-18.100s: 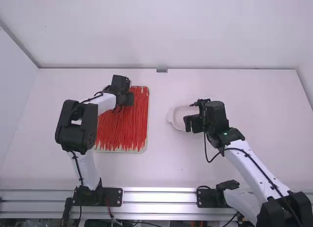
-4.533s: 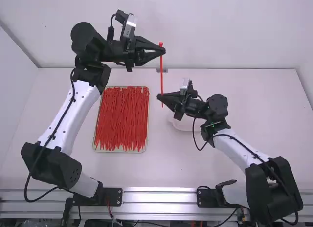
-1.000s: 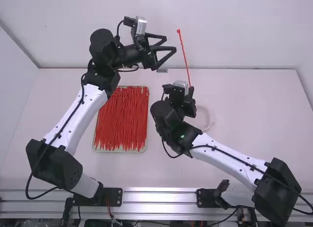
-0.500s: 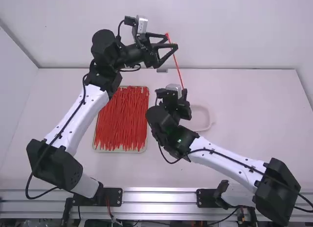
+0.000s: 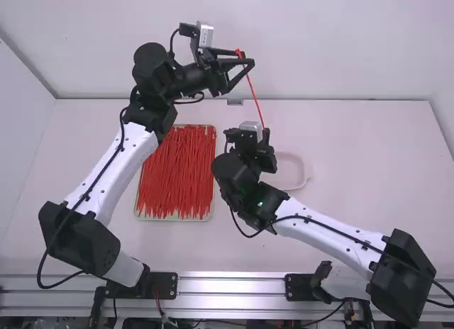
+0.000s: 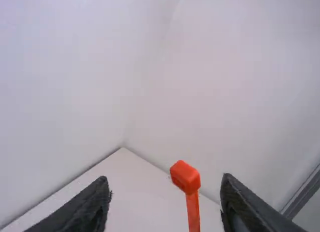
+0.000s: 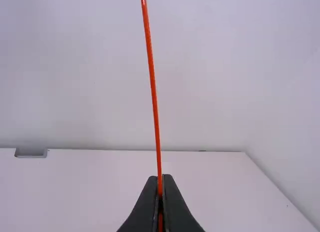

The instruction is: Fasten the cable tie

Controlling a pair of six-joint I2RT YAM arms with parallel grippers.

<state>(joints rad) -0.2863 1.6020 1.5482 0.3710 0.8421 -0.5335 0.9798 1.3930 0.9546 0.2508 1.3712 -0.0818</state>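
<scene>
Your right end effector [image 7: 160, 184] is clamped tight on the lower end of the red cable tie [image 7: 152, 92], held up above the tabletop [image 5: 355, 145]. The strap slants upward to your left end effector [image 5: 242, 72], whose fingers stand wide apart. The tie's head sits between them, touching neither.

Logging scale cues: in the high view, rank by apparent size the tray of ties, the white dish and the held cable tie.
tray of ties
white dish, partly hidden
held cable tie, nearer the camera, so unsure
</scene>
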